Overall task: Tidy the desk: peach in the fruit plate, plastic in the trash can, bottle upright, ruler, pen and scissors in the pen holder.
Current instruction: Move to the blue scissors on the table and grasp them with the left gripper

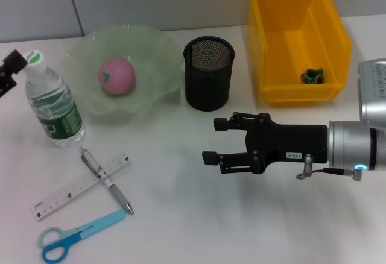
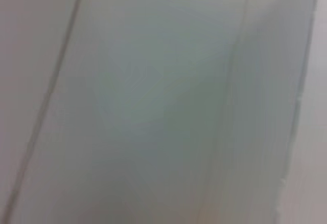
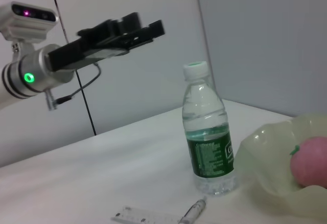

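The bottle stands upright at the desk's left. My left gripper hovers beside and above its cap, apart from it. The pink peach lies in the pale green fruit plate. A small crumpled green plastic rests in the yellow trash can. The ruler and pen lie crossed at the front left. Nearer the front edge lie the blue scissors. My right gripper is open over the desk's middle, holding nothing.
The black mesh pen holder stands between the fruit plate and the trash can, just beyond my right gripper. The white desk lies bare before that gripper. The left wrist view holds only a blurred pale surface.
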Controlling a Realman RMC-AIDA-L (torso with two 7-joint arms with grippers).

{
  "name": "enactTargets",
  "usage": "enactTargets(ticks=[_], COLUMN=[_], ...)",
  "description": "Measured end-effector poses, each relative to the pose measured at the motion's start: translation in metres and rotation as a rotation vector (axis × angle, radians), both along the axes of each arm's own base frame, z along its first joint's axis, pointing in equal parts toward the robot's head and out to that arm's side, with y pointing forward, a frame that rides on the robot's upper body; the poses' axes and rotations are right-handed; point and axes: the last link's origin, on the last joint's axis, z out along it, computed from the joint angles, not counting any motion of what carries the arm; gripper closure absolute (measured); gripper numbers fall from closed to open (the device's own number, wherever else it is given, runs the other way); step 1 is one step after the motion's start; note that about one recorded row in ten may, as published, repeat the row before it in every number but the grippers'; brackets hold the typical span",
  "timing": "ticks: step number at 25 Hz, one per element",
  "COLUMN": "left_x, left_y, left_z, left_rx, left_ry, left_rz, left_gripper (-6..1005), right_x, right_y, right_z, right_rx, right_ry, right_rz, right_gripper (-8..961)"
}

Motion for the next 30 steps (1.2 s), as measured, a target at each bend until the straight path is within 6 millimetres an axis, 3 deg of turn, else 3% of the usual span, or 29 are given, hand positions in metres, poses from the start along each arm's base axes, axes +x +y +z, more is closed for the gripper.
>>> enactTargets(ticks=[10,19,30], left_x=[0.019,0.03,0.034], left_y=[-0.011,-0.005,0.002], left_z=[-0.01,-0.048,-0.063], left_rx=[-0.288,-0.518,-0.553], left_ry=[0.144,0.325,0.383], left_rz=[-0.123,-0.177,-0.192], left_gripper=[189,188,188], right_x=[-0.002,-0.008,-0.02], right_y=[0.004,0.011,0.02], right_z=[0.007,0.031,0.065], right_rx=[0.005,-0.07,-0.18], right_ry=[0.04,0.079,0.075], right_rz=[-0.041,-0.131,-0.167], right_gripper=[137,137,137])
